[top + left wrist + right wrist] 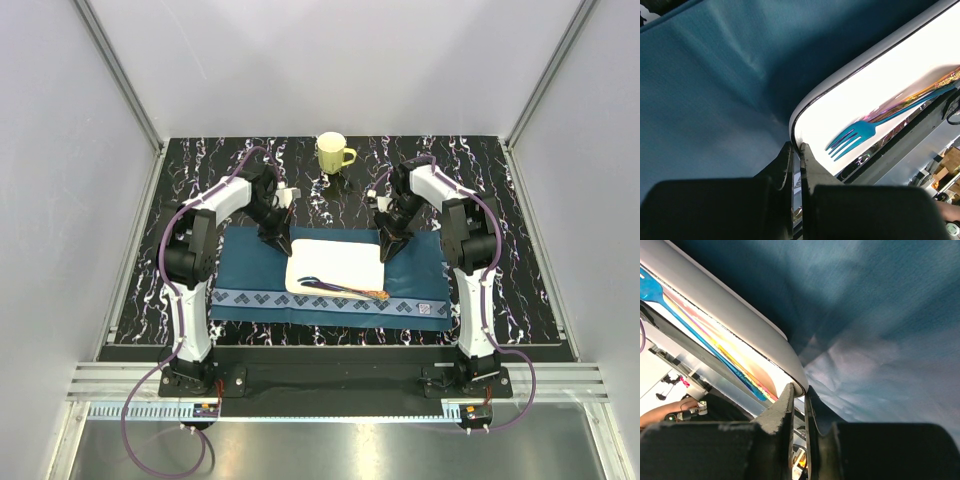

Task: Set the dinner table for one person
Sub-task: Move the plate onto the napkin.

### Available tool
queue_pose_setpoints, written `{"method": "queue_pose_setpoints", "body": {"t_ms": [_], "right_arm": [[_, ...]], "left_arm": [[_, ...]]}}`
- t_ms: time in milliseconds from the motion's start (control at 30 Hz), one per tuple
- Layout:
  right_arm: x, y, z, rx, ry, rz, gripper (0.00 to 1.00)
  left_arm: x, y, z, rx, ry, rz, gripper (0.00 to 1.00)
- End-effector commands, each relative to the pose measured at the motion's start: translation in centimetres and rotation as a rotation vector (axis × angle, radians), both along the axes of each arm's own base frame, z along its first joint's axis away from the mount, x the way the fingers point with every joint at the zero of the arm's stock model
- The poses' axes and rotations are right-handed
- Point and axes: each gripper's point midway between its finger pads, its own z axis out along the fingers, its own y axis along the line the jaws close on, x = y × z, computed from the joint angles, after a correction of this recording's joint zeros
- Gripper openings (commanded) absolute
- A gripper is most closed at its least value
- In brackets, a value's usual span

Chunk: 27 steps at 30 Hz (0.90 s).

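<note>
**Both arms had the plate by its far corners**

Top view: the plate (335, 262) sat on the placemat (250, 270), mid dinner table (530, 260), long axis left-right. The left gripper (276, 240) and right gripper (388, 248) were at its far corners, equally near.

Left wrist: fingertips (786, 155) were clamped on the rim.

Right wrist: same pinch, with the plate to its left.

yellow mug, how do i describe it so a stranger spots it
On the black marbled dinner table, look beyond the blue placemat toward the far edge. The mug stands there alone, upright, the only pale yellow thing in view.
</note>
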Motion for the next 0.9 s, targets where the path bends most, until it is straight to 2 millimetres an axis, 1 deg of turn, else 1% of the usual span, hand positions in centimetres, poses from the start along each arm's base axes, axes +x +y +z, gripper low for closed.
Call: {"method": "queue_pose_setpoints", "body": {"t_ms": [0,300,400,467,700,867], "right_arm": [[-0.5,3.6,3.0,0.146,-0.035,0.058,0.0],[-0.9,4.4,3.8,0.216,0.006,0.063,0.0],[-1.2,4.6,4.1,0.239,0.021,0.064,0.0],[-1.3,4.7,4.3,0.249,0.032,0.062,0.0],[-1.7,4.8,4.2,0.263,0.061,0.068,0.0],[-1.9,5.0,4.3,0.278,0.091,0.069,0.0]], "left_arm": [[0.1,-1.9,3.0,-0.124,-0.075,-0.066,0.0],[-0.5,-2.4,3.4,-0.17,-0.049,-0.08,0.0],[-1.0,-2.6,3.6,-0.183,-0.016,-0.085,0.0],[-1.2,-2.6,3.2,-0.188,0.012,-0.092,0.0],[-1.3,-2.7,3.6,-0.201,0.02,-0.101,0.0],[-1.7,-2.6,3.3,-0.201,0.045,-0.108,0.0]]}}
